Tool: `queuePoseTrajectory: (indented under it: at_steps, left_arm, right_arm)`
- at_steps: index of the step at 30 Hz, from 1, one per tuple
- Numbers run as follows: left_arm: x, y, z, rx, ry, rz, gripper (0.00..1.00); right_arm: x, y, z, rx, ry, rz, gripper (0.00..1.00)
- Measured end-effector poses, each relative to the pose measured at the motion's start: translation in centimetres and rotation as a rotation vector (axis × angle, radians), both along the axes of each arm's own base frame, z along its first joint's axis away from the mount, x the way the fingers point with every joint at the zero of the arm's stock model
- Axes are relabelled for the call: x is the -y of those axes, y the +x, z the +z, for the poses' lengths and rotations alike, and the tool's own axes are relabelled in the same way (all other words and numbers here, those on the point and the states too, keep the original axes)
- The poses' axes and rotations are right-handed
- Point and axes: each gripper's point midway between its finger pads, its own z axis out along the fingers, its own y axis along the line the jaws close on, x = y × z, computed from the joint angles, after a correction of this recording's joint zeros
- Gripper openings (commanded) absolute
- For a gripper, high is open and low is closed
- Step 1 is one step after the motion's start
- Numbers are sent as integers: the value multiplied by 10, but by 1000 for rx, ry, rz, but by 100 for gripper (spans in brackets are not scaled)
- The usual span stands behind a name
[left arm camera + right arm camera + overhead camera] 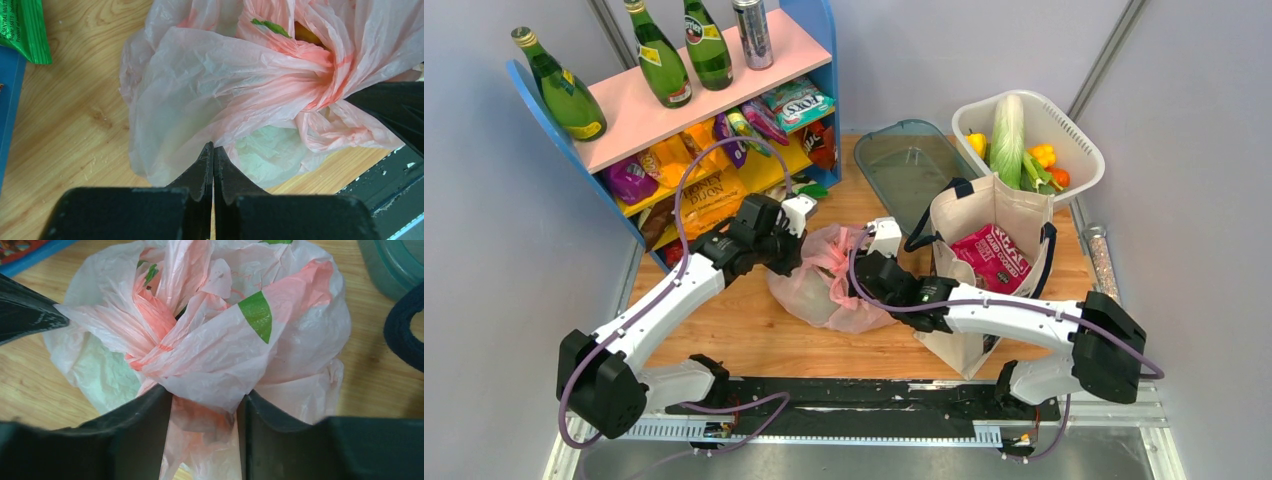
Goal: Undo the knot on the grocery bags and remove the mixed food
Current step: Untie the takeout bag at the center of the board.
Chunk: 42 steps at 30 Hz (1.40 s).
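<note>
The thin pink plastic bag lies on the wooden table between my grippers. Its knot is twisted tight at the top and also shows in the left wrist view. My left gripper is shut, its tips pinching a stretched fold of the bag left of the knot. My right gripper is open with loose bag plastic between its fingers, right of the knot. Something pale green shows through the plastic. The cream tote stands upright at the right with a magenta crisp packet inside.
A blue and pink shelf at back left holds green bottles, a can and snack packets. A white basket at back right holds a pale cabbage and peppers. A teal tray lies behind the bag. A green packet lies by the shelf.
</note>
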Motion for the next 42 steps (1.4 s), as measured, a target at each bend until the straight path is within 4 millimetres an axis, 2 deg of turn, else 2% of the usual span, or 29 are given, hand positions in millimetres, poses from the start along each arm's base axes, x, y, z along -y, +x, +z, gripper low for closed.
queuePoseTrajectory:
  at_steps: [2, 4, 8, 16, 19, 20, 21, 22, 23, 25, 27, 31, 33, 35, 39, 42]
  left_arm:
    - [0, 0, 0, 0, 0, 0, 0]
    - [0, 0, 0, 0, 1, 0, 0]
    - [-3, 2, 1, 11, 12, 15, 0]
    - [-15, 9, 0, 44, 62, 70, 0]
    - [-19, 11, 0, 52, 77, 85, 0]
    - [-18, 11, 0, 53, 77, 84, 7]
    - [-18, 11, 1, 53, 74, 80, 25]
    - [-17, 10, 2, 54, 68, 72, 35]
    - [-15, 9, 4, 59, 61, 60, 55]
    - [-12, 6, 11, 75, 37, 27, 70]
    - [-4, 0, 24, 104, -15, -22, 79]
    - [14, -12, 62, 209, -138, -130, 90]
    - [24, -18, 85, 278, -206, -183, 92]
    - [31, -21, 98, 318, -248, -217, 92]
    - [45, -12, 97, 302, -252, -235, 91]
    - [53, 8, 80, 239, -211, -199, 92]
  right_arm:
    - [1, 1, -5, -5, -11, -10, 26]
    - [2, 1, -6, -7, -14, -17, 16]
    - [3, 3, -6, -11, -3, -37, 1]
    - [18, 8, 3, -17, 60, -80, 0]
    - [27, 9, -2, -34, 71, -98, 0]
    - [29, 9, -4, -40, 70, -101, 0]
    - [30, 10, -6, -48, 72, -104, 0]
    - [31, 9, -8, -54, 74, -104, 0]
    - [31, 9, -9, -59, 72, -101, 0]
    - [31, 8, -10, -65, 72, -97, 0]
    - [30, 7, -10, -70, 74, -90, 0]
    - [29, 6, -10, -75, 78, -81, 0]
    - [29, 5, -10, -77, 81, -78, 0]
    - [29, 5, -9, -79, 85, -76, 0]
    - [29, 5, -8, -80, 92, -73, 0]
    - [31, 3, -9, -83, 92, -70, 0]
